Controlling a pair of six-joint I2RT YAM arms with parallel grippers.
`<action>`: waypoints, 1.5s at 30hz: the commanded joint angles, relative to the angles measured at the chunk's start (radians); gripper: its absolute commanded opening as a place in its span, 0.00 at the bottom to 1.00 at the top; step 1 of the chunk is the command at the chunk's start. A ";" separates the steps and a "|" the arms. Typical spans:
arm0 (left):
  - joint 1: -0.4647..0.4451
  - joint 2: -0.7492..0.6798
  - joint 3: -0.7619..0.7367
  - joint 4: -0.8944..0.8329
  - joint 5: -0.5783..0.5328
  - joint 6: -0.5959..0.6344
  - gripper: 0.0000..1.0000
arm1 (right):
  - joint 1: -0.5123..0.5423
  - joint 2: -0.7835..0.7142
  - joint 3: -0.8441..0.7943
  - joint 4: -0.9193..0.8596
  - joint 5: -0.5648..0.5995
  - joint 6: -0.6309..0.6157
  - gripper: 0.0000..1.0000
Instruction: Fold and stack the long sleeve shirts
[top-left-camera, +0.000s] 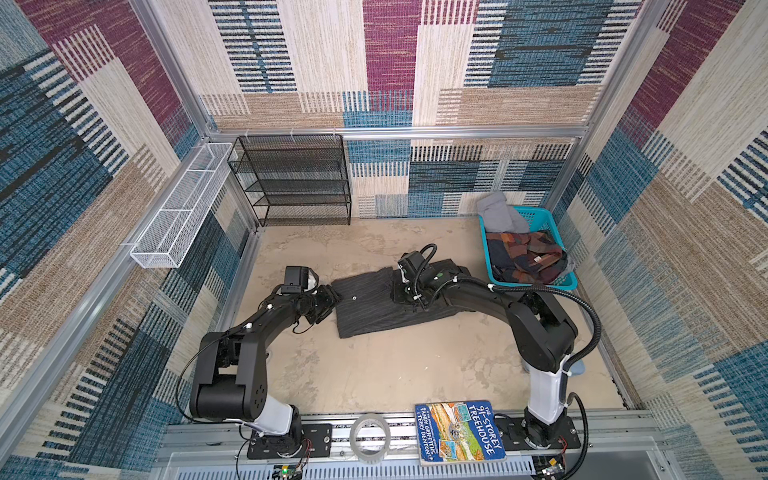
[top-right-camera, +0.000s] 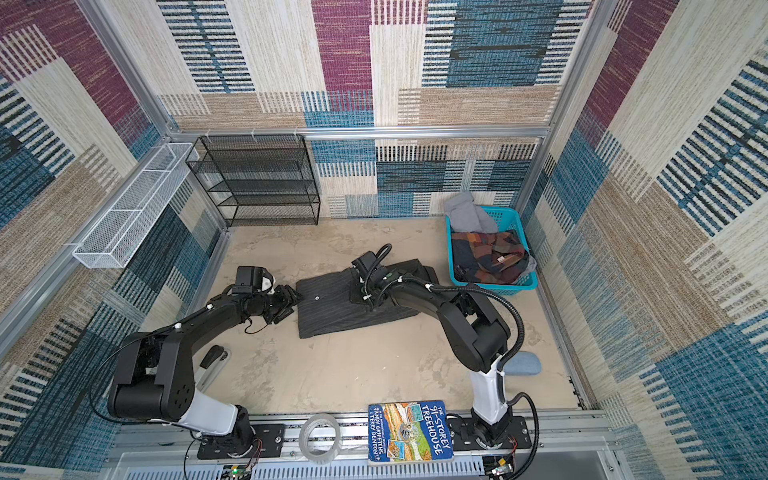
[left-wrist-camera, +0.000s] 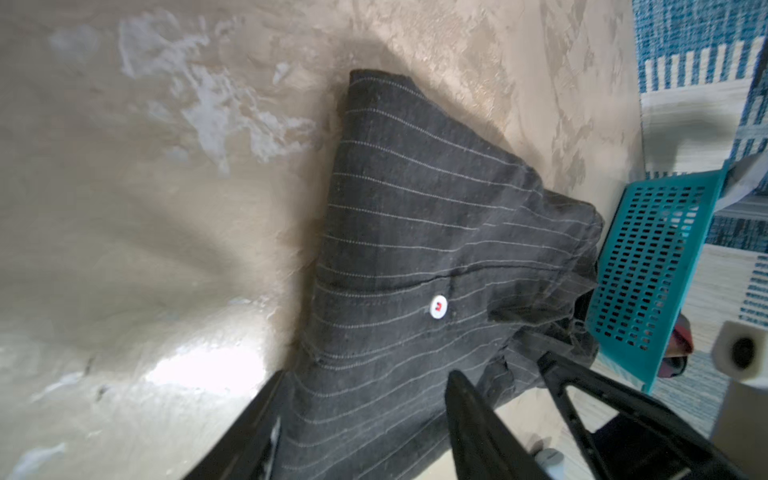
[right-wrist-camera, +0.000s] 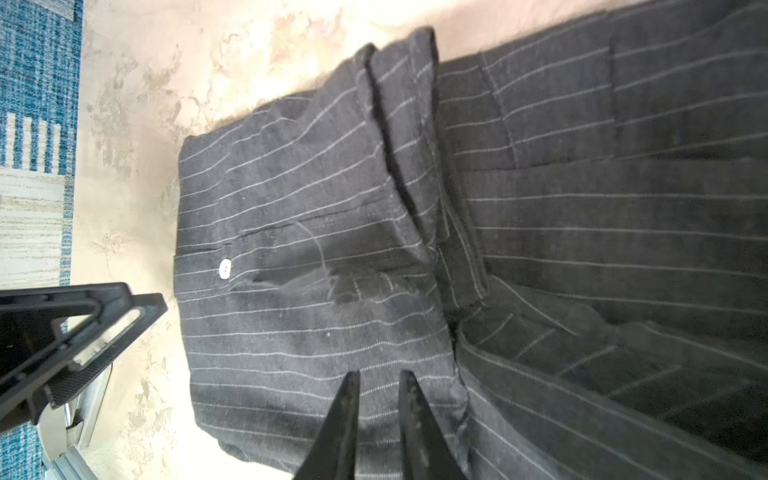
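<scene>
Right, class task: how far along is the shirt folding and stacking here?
Done: the pinstriped shirt lies on the table folded into a rough rectangle. In hand: the left gripper sits open at its edge, the right gripper hangs over its middle. Left: no stack shows yet, and the basket holds a plaid garment and a grey garment.

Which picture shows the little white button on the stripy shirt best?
The left wrist view: the white button on the grey pinstriped shirt is big and sharp, red thread showing. The right wrist view shows it smaller and blurrier. In both top views it is only a tiny pale dot.
</scene>
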 joint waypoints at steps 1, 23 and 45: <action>0.003 0.036 0.022 -0.032 0.057 0.121 0.61 | -0.015 -0.017 0.007 -0.022 0.019 -0.029 0.22; 0.003 0.138 -0.033 0.148 0.046 0.187 0.18 | -0.099 0.120 -0.015 0.029 -0.021 -0.032 0.19; -0.015 -0.203 0.161 -0.438 -0.220 0.283 0.00 | -0.093 -0.077 0.028 -0.031 -0.041 -0.138 0.32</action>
